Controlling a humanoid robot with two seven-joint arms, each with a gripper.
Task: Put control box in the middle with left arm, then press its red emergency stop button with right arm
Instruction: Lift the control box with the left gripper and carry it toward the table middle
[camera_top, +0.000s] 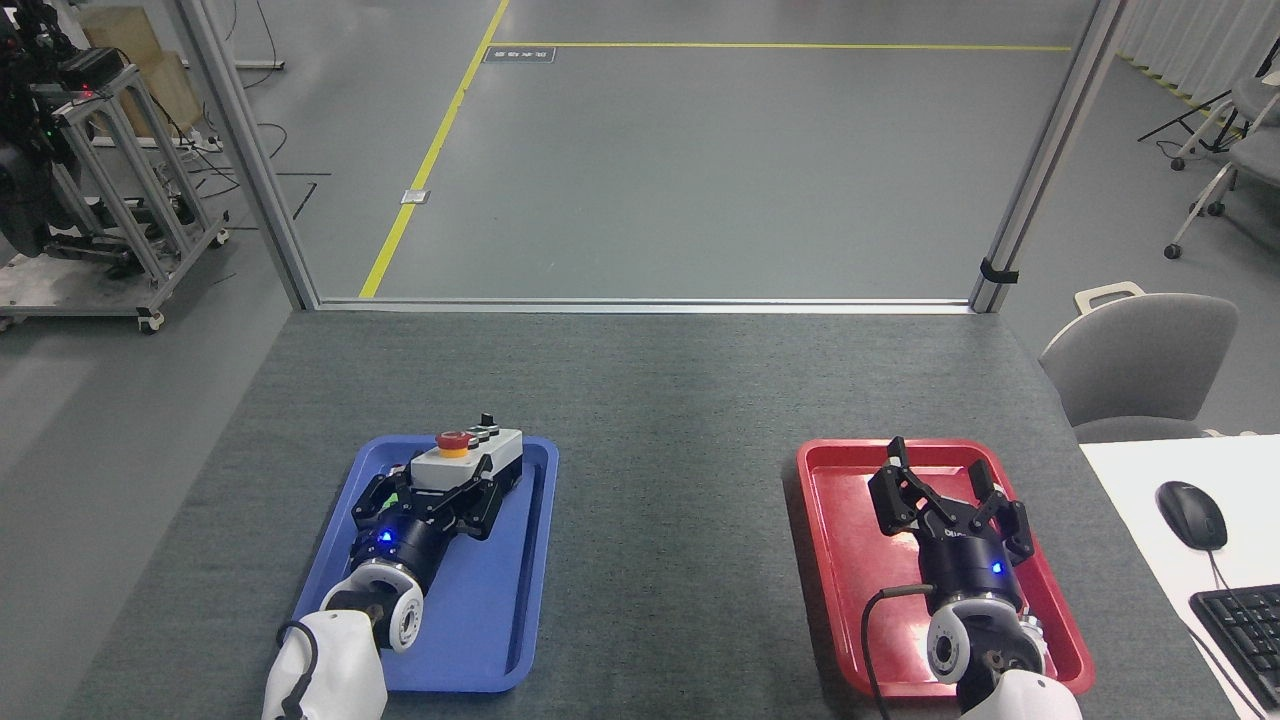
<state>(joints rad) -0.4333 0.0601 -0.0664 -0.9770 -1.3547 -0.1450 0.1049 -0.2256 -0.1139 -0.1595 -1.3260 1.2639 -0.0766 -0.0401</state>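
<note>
2 trays on grey felt table; landmark: blue tray (505, 640).
Item 1, left gripper (428, 497): over the blue tray, fingers clamped on near end of control box (470, 462).
Item 2, control box: over the tray's far half, apparently lifted; red emergency stop button (453, 441) at its left end. Judged rigid, moderately heavy, smooth-sided; hold across the flat sides, clear of buttons.
Item 3, right gripper (945, 490): well right of the blue tray, over red tray (830, 560), fingers apart, empty.

Bright, even overhead light, soft shadows, sharp focus; white glare on the red tray (850, 560).
</note>
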